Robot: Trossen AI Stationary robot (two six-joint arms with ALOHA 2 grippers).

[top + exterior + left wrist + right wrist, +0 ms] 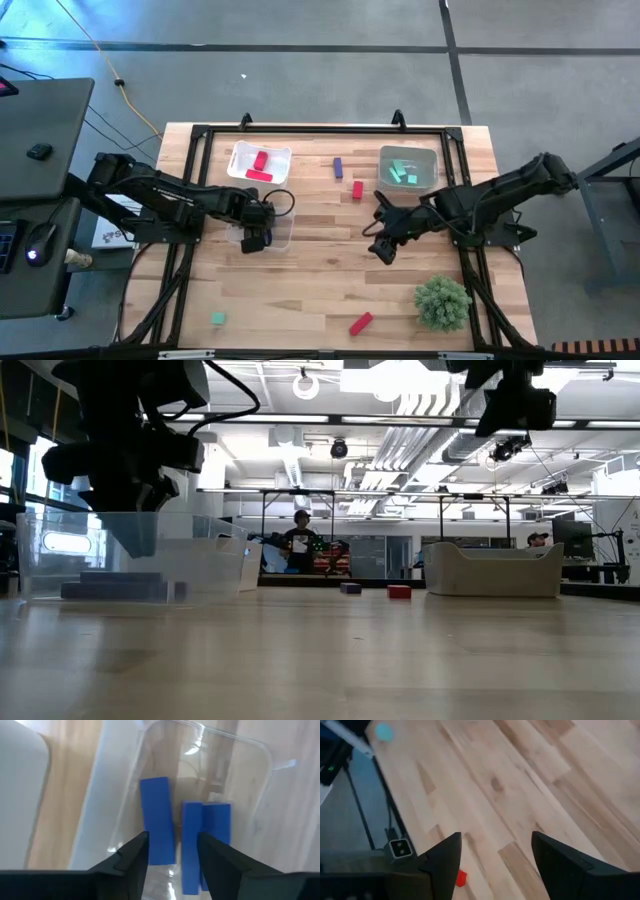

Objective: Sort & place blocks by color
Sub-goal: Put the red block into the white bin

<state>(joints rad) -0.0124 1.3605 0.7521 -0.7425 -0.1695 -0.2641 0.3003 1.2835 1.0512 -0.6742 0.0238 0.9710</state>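
The sorting shows in how the bins are filled: in the high view, the white bin (259,163) at upper left of the table (320,290) holds red blocks (261,166), the bin at upper right (407,167) holds teal-green blocks (402,171), and the clear bin (268,231) at centre left takes the purple ones, so each colour has its own home. The left tool (255,240) hangs directly over that clear bin, and its wrist view shows why: three purple-blue bars (159,820) lie flat on the bin floor just past its fingers (131,855), which stand apart with nothing pinched between them, so I judge a bar has just been dropped there. The right tool (383,248) hovers over bare table right of centre, its jaws spread wide and empty, touching nothing. Loose work remains: a purple block (338,167) and a red block (357,189) lie near each other between the two upper bins, another red block (361,323) lies at lower centre beside the bushy green plant ball (442,302), and a teal cube (217,318) sits at lower left. The right wrist view catches a red block (461,878) near its own fingers, probably its next target.
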